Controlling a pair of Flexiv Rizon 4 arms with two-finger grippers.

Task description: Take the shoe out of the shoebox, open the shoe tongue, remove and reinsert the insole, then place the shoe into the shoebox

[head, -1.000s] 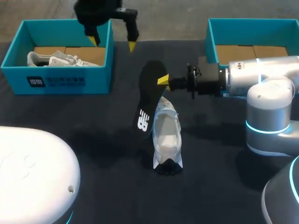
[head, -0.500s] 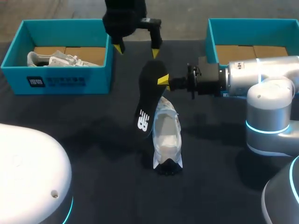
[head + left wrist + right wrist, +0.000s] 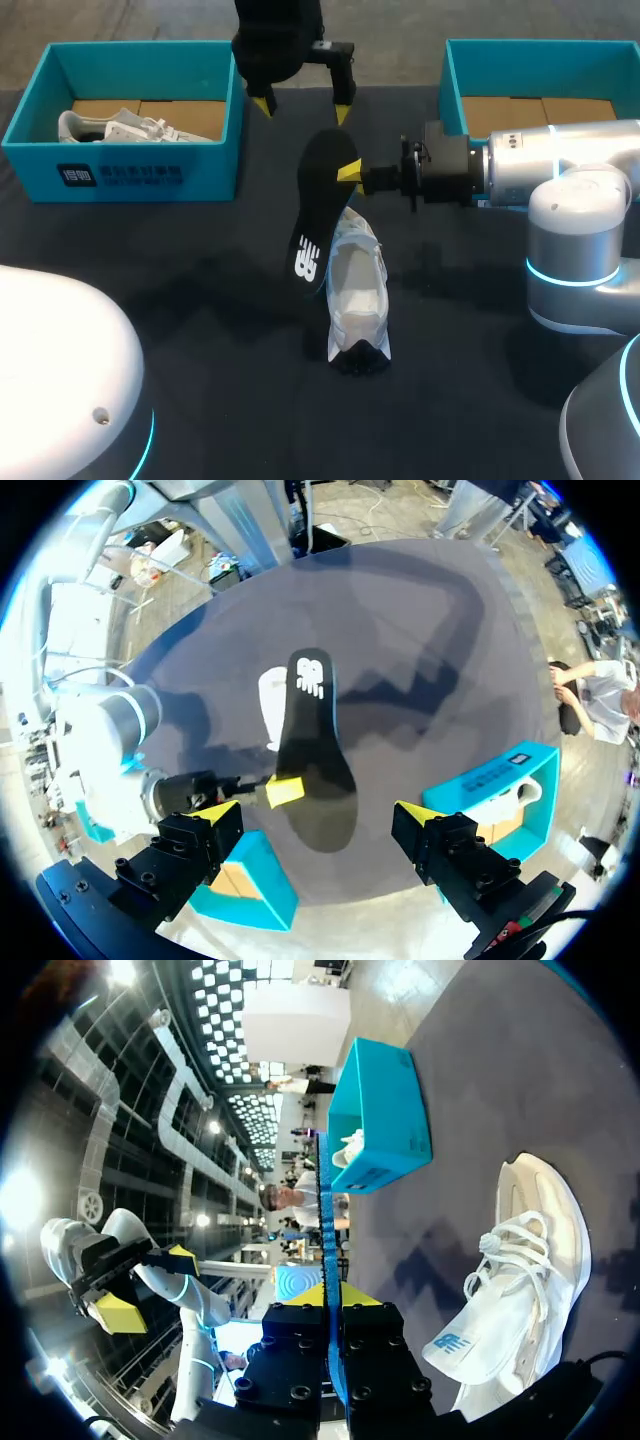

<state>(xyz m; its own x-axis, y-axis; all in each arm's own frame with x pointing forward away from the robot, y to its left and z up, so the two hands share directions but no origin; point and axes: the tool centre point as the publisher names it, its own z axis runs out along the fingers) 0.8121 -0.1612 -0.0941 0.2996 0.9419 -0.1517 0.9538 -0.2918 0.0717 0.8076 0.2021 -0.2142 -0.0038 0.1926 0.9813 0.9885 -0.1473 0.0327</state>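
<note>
- The shoe [image 3: 357, 290] lies mid-table, its long axis running near to far
- The insole [image 3: 320, 215] is out of it and held up at the shoe's left side; its long axis slants from the logo end, low beside the shoe's middle, up past the shoe's far end
- The right gripper [image 3: 350, 172] reaches in over the shoe's far end, fingers pinched on the insole's edge near its upper end
- The insole looks thin, light and floppy; pinched at one edge it may twist, so a second hold at the free upper tip seems best
- The left gripper [image 3: 303, 100] hovers beyond the shoe's far end, over that tip, fingers spread wide and empty
</note>
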